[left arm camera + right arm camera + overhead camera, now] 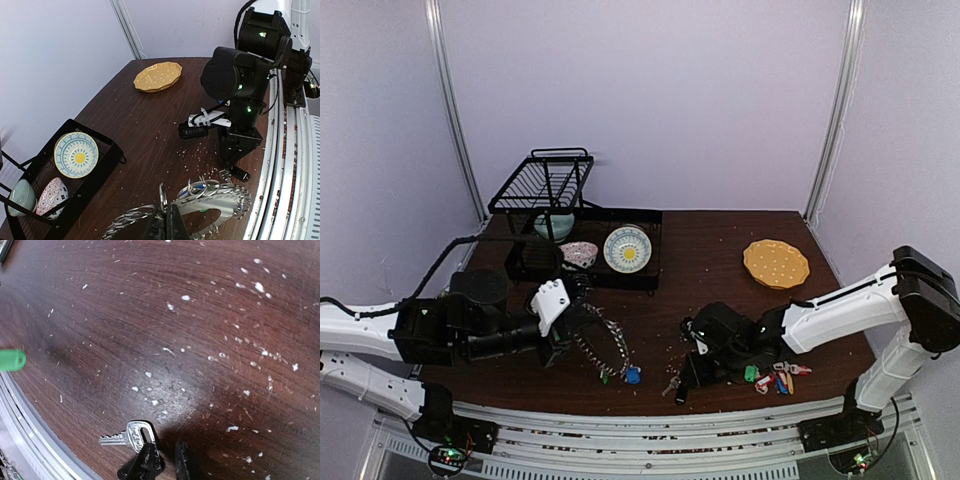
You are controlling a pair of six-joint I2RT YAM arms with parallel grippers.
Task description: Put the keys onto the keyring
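Overhead and wrist views show a dark brown wooden tabletop [720, 260] flecked with pale crumbs, with two robot arms reaching in from its near edge.

The left end effector [167, 225] is clamped tight on the rim of the keyring [220, 202], a flat dark grey saucer-sized ring hung with small silver rings. It holds the keyring tilted at the near left.

The key [127, 434], a single short silver metal key, lies flat close to the front edge, to the right of the keyring and apart from it.

The right end effector [162, 465] is low over the key with its jaws narrowly parted. One black fingertip [145, 462] overlaps the rounded head of the key (whether it actually pinches the metal cannot be told).

The key looks light, thin, rigid and slick. Lying flush on the wood, it would likely skate or pivot under a glancing touch.

The flat faces of the key head seem the surest place to pinch, and any loose part would then dangle and swing. The keyring looks stiff, and its hanging rings are free to shift.
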